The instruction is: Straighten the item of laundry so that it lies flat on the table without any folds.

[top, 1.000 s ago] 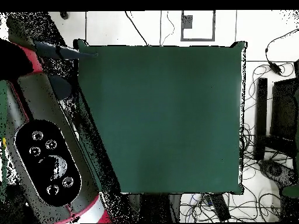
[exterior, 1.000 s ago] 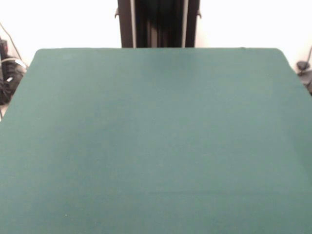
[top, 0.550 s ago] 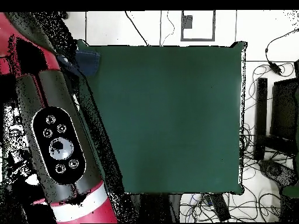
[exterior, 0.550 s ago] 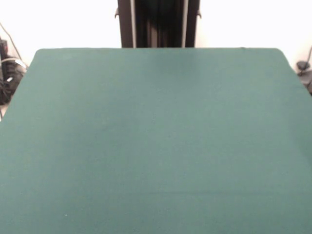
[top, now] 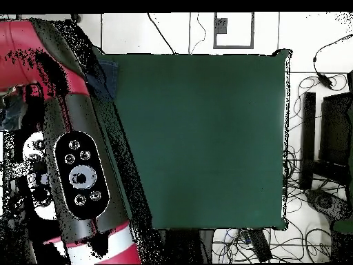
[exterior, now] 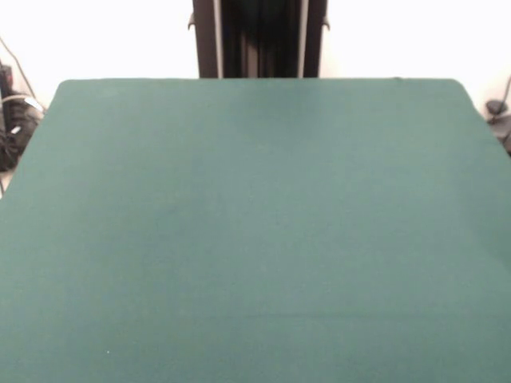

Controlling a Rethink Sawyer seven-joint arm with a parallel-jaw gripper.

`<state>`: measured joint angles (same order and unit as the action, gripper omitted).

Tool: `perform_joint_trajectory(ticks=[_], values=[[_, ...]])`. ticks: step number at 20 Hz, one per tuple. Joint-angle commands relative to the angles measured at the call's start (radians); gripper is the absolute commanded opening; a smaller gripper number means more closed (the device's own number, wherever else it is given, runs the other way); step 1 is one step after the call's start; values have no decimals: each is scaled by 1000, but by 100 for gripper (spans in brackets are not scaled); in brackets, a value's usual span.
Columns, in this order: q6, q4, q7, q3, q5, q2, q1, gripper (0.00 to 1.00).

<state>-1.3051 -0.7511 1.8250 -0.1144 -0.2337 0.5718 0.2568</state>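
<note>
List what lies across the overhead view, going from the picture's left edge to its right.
Robot arm → a bit of blue denim at the table's corner → green table → cables and dark equipment on the floor.

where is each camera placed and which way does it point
Front view: sits across the table from the robot, facing it over the bare green top; only the dark pedestal column shows, no arm or gripper.
Overhead view: sits above, looking straight down, robot base at the bottom; the red and black arm covers the table's left edge, with a scrap of blue denim at the upper left corner beside it. No gripper is seen.
Shared: the same green table; the denim shows only from overhead.
</note>
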Motion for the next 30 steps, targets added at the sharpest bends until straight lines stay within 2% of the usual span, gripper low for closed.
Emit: perform_joint_trajectory(ticks=[1, 12, 30], values=[[120, -350, 108, 18, -13, 162, -27, 0], [250, -624, -26, 1, 9, 275, -112, 0], [431, -936, -223, -116, 58, 402, -303, 0]])
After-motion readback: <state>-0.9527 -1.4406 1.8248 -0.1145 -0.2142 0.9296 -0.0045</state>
